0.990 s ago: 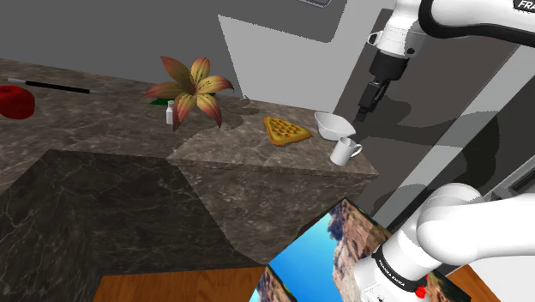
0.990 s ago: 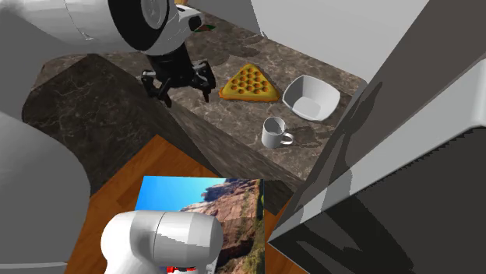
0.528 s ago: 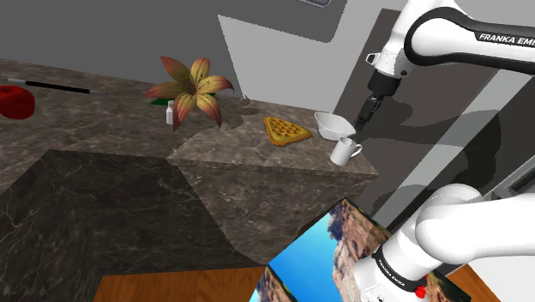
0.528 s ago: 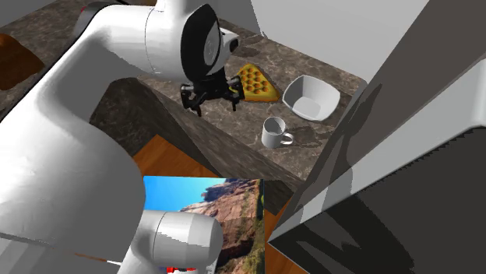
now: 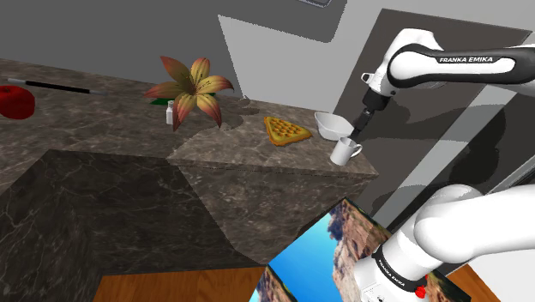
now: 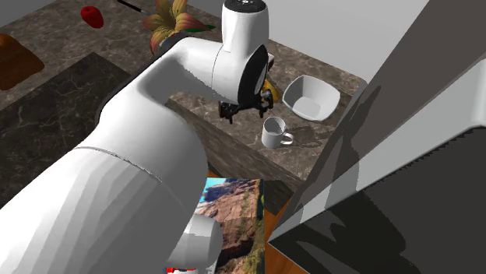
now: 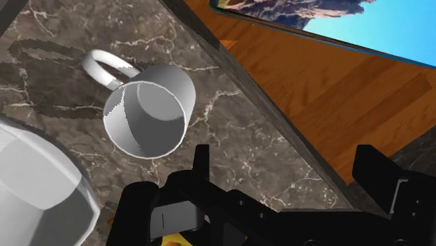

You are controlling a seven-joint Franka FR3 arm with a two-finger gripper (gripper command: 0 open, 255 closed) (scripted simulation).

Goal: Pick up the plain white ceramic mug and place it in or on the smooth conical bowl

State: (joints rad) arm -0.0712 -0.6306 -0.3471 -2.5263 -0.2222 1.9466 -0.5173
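Observation:
The white mug [image 5: 345, 151] stands upright near the counter's corner, its handle toward the shoulder view's right. Just behind it sits the white conical bowl [image 5: 333, 125], with nothing in it. My black gripper [image 5: 363, 120] hangs above the mug and the bowl's near side, open and holding nothing. In the second exterior view the gripper [image 6: 244, 110] hovers just to the left of the mug [image 6: 274, 132], with the bowl [image 6: 310, 98] beyond. In the wrist view the mug [image 7: 148, 110] lies ahead of one fingertip [image 7: 201, 162], outside the gap, beside the bowl [image 7: 35, 189].
A yellow waffle-like wedge [image 5: 285, 130] lies left of the bowl. Farther along the dark marble counter [image 5: 129, 146] are a flower [image 5: 190, 86], a small bottle [image 5: 171, 113], a red apple [image 5: 15, 101] and a black rod [image 5: 47, 84]. Wooden floor [image 7: 335, 84] lies past the counter edge.
The arm has swung down and across toward the mug; the gripper has come from above the counter's side to just over the mug. The fingers stayed open. Mug and bowl have not moved.

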